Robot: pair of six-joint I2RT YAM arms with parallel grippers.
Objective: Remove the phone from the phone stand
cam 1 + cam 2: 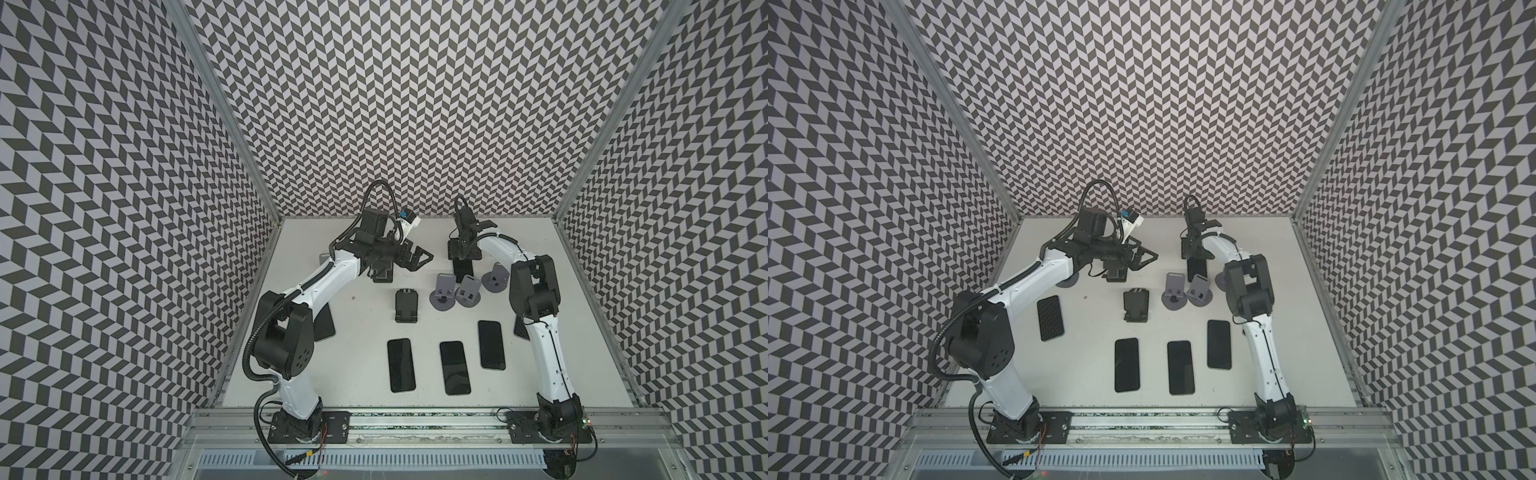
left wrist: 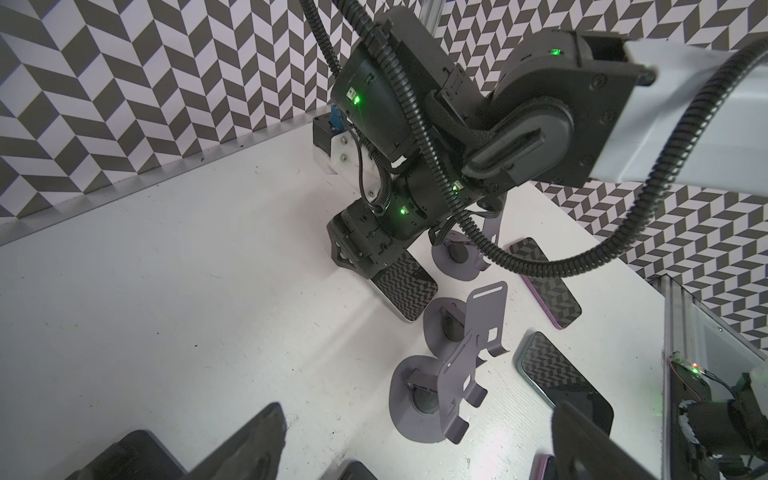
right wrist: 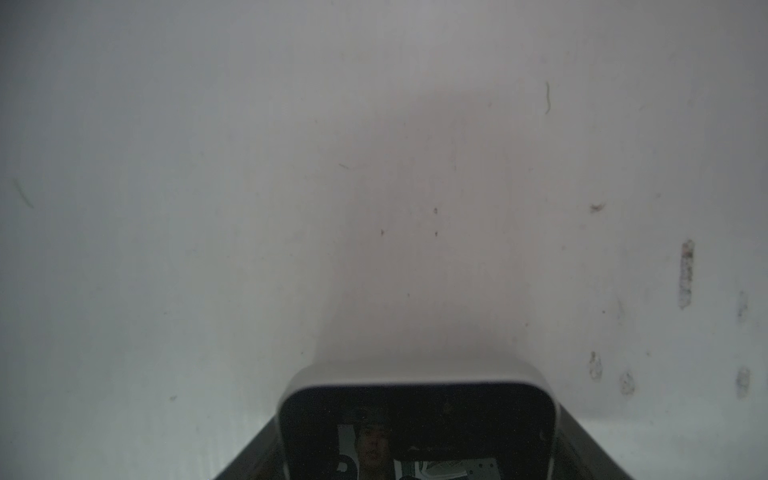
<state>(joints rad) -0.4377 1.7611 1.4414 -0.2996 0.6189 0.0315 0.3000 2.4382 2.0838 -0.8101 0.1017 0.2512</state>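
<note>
right gripper point(image 2: 365, 266) clamps phone point(image 2: 409, 295) at far end (long axis front-to-back); left gripper point(image 1: 417, 260) splayed.

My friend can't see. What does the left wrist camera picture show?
The right pincer grips a phone by one end, low over the white table. Beside it are grey phone stands, and other phones lie flat nearby.

We see only one end of the phone point(image 3: 415, 432) in the right wrist view, the rest cut off; in a top view the left arm point(image 1: 332, 278) hides part of a second phone point(image 1: 326, 328) at the left
</note>
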